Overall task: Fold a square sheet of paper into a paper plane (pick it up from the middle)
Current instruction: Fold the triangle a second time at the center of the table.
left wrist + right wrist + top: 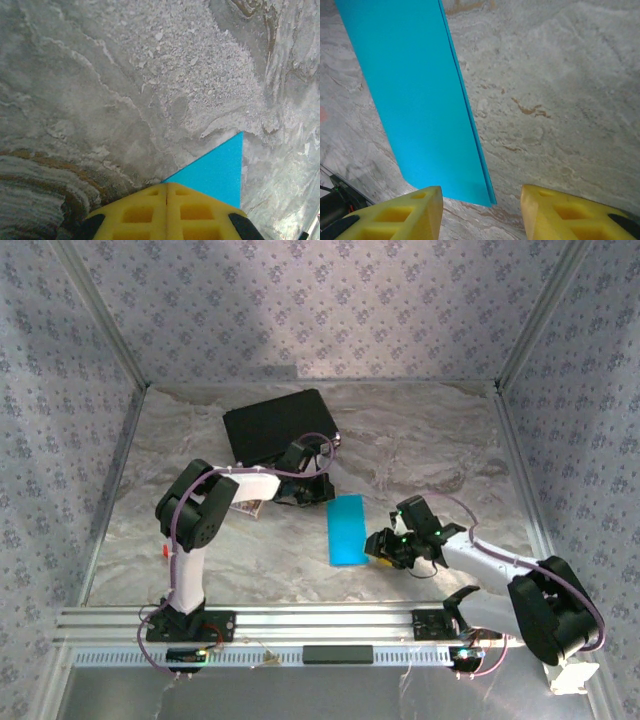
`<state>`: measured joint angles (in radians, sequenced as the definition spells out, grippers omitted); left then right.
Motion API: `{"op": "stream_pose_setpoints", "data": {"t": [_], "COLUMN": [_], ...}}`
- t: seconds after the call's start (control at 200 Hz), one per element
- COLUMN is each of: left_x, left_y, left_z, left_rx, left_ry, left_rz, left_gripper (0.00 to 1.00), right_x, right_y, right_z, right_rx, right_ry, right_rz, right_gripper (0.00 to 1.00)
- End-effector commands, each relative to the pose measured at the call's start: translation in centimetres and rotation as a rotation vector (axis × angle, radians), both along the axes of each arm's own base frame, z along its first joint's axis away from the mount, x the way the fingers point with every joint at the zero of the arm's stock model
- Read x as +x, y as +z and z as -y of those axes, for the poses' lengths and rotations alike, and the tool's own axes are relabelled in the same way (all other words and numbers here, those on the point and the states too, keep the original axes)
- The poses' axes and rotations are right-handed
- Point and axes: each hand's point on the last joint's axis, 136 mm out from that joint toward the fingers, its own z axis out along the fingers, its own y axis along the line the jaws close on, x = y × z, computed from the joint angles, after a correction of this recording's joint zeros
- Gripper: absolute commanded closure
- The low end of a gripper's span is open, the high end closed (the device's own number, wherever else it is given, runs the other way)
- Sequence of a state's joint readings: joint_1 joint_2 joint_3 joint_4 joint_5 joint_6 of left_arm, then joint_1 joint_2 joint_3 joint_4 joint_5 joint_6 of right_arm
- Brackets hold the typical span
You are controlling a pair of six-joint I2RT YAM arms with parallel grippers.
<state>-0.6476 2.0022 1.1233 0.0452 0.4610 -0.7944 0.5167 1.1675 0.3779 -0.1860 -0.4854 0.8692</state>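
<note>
Paper: the thin bright cyan-blue sheet of paper (347, 530) lies flat on the grey marble-patterned table (420, 440), near the middle and in front of both arms. It is doubled over into a long narrow strip, and the right wrist view shows two layers along its long edge (415, 100).
Left gripper: the left gripper (320, 494) sits at the strip's far left corner. In its wrist view the yellow fingers (150, 212) are pressed together with no gap, and a blue corner of the sheet (220, 170) runs out from under their tips. I cannot tell whether the tips pinch the paper or only rest on it.
Right gripper: the right gripper (380, 550) is low at the strip's near right corner. Its yellow fingers (410, 212) stand apart and hold nothing, and the strip's near end lies just ahead of the gap between them.
Case: a flat black rectangular case (280, 425) rests closed on the far part of the table, behind the left arm. Its contents are hidden.
Card: a small printed card with a white border (248, 508) lies partly under the left arm.
Block: a small red block (162, 552) sits near the table's left edge, well apart from the paper.
</note>
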Motion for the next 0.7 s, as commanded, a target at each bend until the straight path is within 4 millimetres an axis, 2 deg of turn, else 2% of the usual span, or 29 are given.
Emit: {"op": "stream_pose_setpoints", "data": {"t": [0.0, 0.105, 0.32, 0.5, 0.695], "left_x": [-1.9, -1.9, -2.0, -2.0, -2.1], "left_y": [-3.7, -3.7, -3.8, -3.7, -3.8], "left_z": [-1.9, -2.0, -2.1, -2.1, -2.2], "left_rx": [0.095, 0.097, 0.102, 0.1, 0.103], "left_ry": [0.014, 0.018, 0.018, 0.015, 0.014], "left_rz": [-0.089, -0.092, -0.1, -0.097, -0.1], "left_gripper": [0.95, 0.95, 0.96, 0.96, 0.96], "right_x": [-0.2, -0.2, -0.5, -0.9, -0.7], "right_y": [0.9, 1.3, 0.6, -0.5, 0.0], "right_z": [-2.0, -2.2, -1.6, 0.1, -1.4], "right_rx": [0.085, 0.095, 0.064, -0.052, 0.045], "right_ry": [0.035, 0.033, 0.01, -0.022, 0.004], "right_rz": [0.004, 0.006, -0.008, -0.036, -0.022], "right_gripper": [0.53, 0.54, 0.53, 0.54, 0.55]}}
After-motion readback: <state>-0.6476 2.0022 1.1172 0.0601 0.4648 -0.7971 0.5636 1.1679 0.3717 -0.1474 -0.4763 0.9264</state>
